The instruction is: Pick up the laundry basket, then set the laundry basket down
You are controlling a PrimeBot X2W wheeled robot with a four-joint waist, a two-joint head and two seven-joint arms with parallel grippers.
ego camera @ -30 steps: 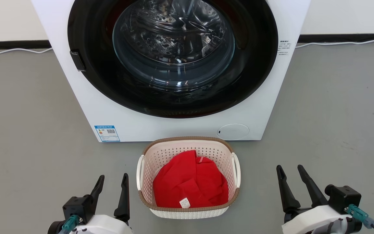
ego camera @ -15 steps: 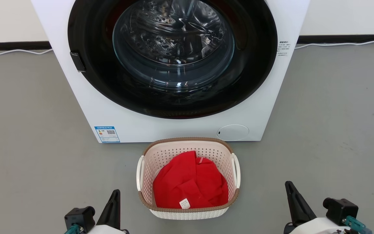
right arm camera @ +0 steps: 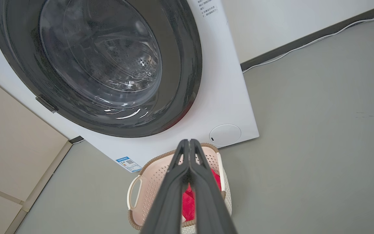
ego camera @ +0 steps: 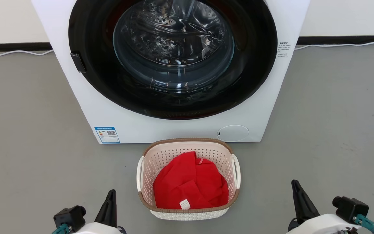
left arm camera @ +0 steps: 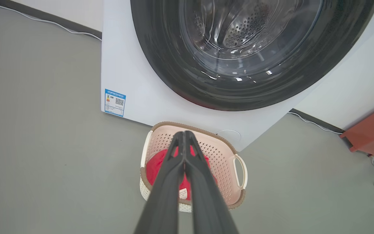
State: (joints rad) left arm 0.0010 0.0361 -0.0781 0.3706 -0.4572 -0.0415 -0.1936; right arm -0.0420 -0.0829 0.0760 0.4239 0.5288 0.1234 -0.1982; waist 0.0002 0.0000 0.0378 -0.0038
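My left gripper [ego camera: 110, 196] and right gripper [ego camera: 296, 188], both pressed together and empty, flank the laundry basket [ego camera: 187, 214] at lower centre, on the floor [ego camera: 28, 146] before the washing machine [ego camera: 115, 110], seemingly one for each side.

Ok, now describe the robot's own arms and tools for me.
The left tool and right tool each have two long, dark, tapering fingers. Behind them sit smooth white wrist shells, each carrying a black block with a teal connector.
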